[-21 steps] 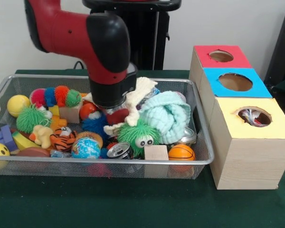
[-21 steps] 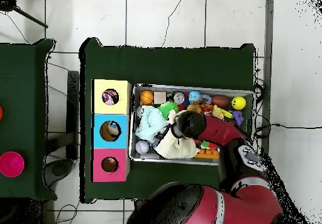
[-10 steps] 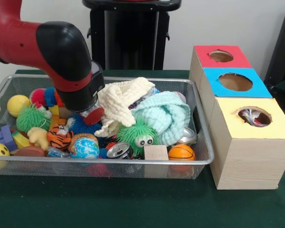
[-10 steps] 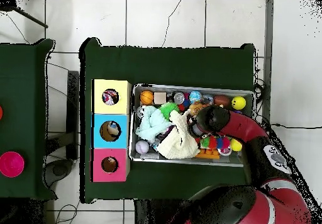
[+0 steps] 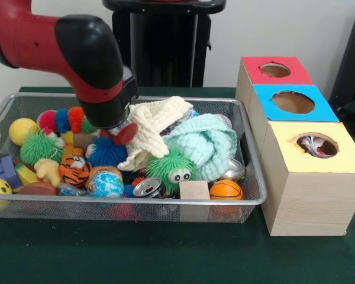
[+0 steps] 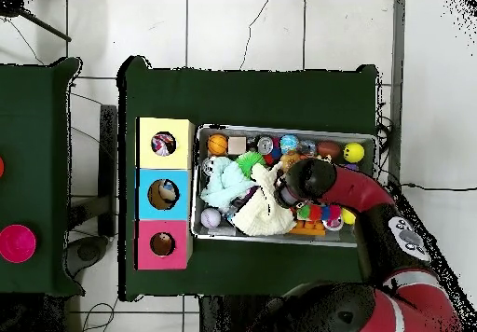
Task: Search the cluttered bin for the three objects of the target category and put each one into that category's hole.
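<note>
- Gripper (image 5: 125, 131) at the end of the red and black arm (image 5: 65, 47) hangs over the left-centre of the wire mesh bin (image 5: 248, 198), and something red shows at its tip; whether it is spread or pinched I cannot tell.
- Just below it sits a blue spiky ball (image 5: 108, 151), with a cream knitted cloth (image 5: 154, 124) draped to its right.
- Right of that cloth lies a mint green cloth (image 5: 204, 142), and a green fuzzy toy with googly eyes (image 5: 173, 167) sits in front of it.
- Along the bin's front edge: a globe ball (image 5: 106, 184), a drinks can (image 5: 148, 187), a wooden block (image 5: 194, 190) and a small basketball (image 5: 226, 189).
- At the left end are a yellow ball (image 5: 22, 131), a green spiky ball (image 5: 40, 147) and a tiger toy (image 5: 77, 173).
- Right of the bin stand three boxes with holes: red (image 5: 275, 70), blue (image 5: 293, 102), yellow (image 5: 316, 145).
</note>
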Motion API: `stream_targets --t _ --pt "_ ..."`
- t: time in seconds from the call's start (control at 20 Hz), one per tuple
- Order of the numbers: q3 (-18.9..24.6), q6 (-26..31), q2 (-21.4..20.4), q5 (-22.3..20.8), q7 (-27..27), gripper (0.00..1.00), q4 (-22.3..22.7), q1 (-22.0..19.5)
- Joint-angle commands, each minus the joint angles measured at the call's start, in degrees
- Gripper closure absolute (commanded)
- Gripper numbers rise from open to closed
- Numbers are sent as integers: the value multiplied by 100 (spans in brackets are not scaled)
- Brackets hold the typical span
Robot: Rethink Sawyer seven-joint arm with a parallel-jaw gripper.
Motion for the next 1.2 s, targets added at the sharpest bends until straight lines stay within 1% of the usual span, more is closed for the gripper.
stream_targets --t 0.05,0.2,0.3,0.4,0.5,0.6,0.7,0.8,0.95,1.0,1.2 --pt "-233 -284 -831 229 1216 100 654 796" --pt "-377 -77 -1117 415 1400 100 699 1086" --pt "-472 96 -1297 484 1379 100 704 1259" --pt "-508 285 -1435 684 1430 100 795 1359" --pt "-589 156 -1469 817 1508 100 942 1474" --pt "-609 -149 -1332 1015 1592 100 1235 1540" --pt "-648 -847 -1085 1101 1766 100 1525 1648" --pt "-705 -1327 -861 1162 1829 100 1650 1719" --pt "-767 -1748 -636 1294 1781 100 1744 1764" --pt "-828 -1831 -559 1288 1766 100 1713 1818" --pt "-878 -2138 -309 1466 1592 100 1647 1800"
